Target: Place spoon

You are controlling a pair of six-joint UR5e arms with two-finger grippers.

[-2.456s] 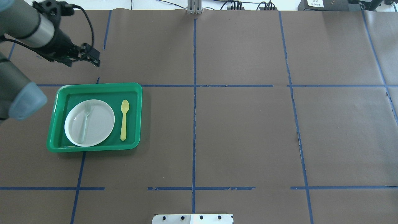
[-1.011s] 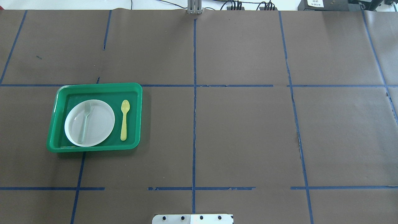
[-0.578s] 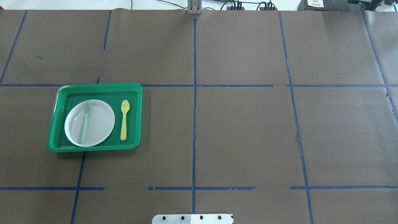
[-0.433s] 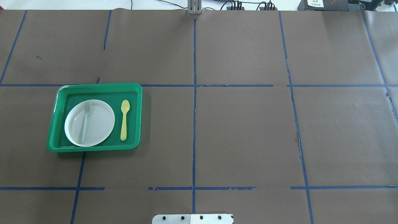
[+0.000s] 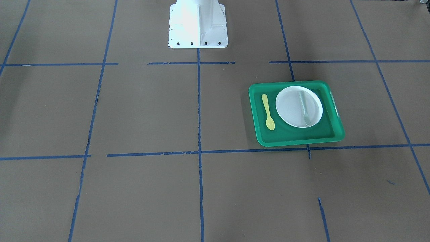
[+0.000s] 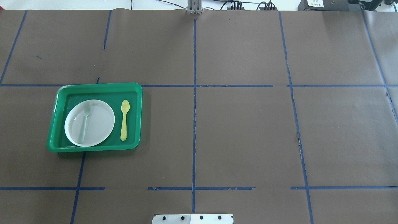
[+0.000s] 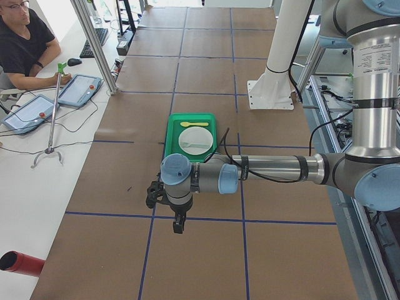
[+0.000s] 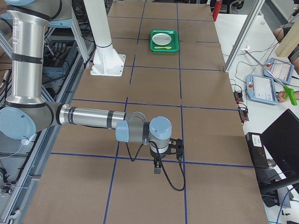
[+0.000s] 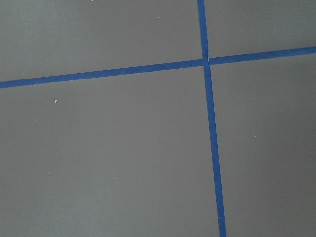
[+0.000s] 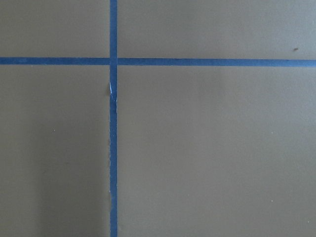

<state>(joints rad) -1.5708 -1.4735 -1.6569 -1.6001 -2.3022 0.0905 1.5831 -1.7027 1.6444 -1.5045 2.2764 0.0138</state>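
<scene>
The pale-yellow spoon (image 6: 124,119) lies flat in the green tray (image 6: 96,85), right of the white plate (image 6: 101,124), handle toward the robot. It also shows in the front view (image 5: 268,112). A grey-green fork (image 6: 84,123) lies on the plate. Nothing holds the spoon. The left gripper (image 7: 178,225) shows only in the left side view, raised above the table, well away from the tray. The right gripper (image 8: 157,169) shows only in the right side view, far from the tray (image 8: 164,41). I cannot tell whether either is open or shut. Both wrist views show only brown paper and blue tape.
The robot's white base plate (image 6: 192,218) is at the table's near edge. Brown paper with blue tape lines (image 6: 194,93) covers the table. An operator (image 7: 25,44) sits at a side desk with tablets (image 7: 81,89) beside a metal post (image 7: 94,44).
The left arm, seen at the overhead view's top left 2.5 s ago, has left that view. The tray, plate, fork and spoon have not moved.
</scene>
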